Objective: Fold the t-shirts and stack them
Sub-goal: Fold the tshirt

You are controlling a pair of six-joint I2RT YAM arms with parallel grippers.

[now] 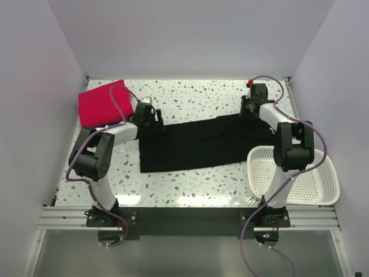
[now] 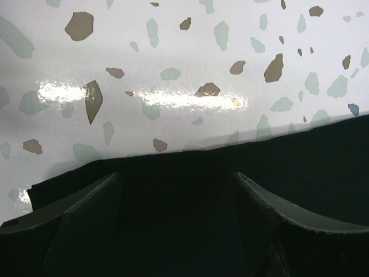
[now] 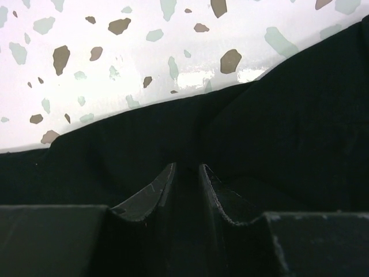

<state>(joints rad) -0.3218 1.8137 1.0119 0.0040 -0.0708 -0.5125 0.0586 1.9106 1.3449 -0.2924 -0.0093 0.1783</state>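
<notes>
A black t-shirt [image 1: 196, 144] lies folded into a long band across the middle of the table. My left gripper [image 1: 151, 123] is at its far left corner, with jaws wide apart and resting over the cloth [image 2: 323, 150]; its own view shows the gripper [image 2: 176, 176] empty. My right gripper [image 1: 247, 111] is at the shirt's far right end. In its own view the right gripper [image 3: 187, 167] has its jaws nearly together, with the black cloth [image 3: 288, 104] not yet pinched between them. A folded pinkish-red t-shirt [image 1: 101, 104] lies at the back left. The star mark is hidden.
A white mesh basket [image 1: 294, 176] stands at the front right, beside the right arm's base. The speckled white tabletop [image 1: 190, 95] lies behind the shirt, and white walls close the cell on three sides.
</notes>
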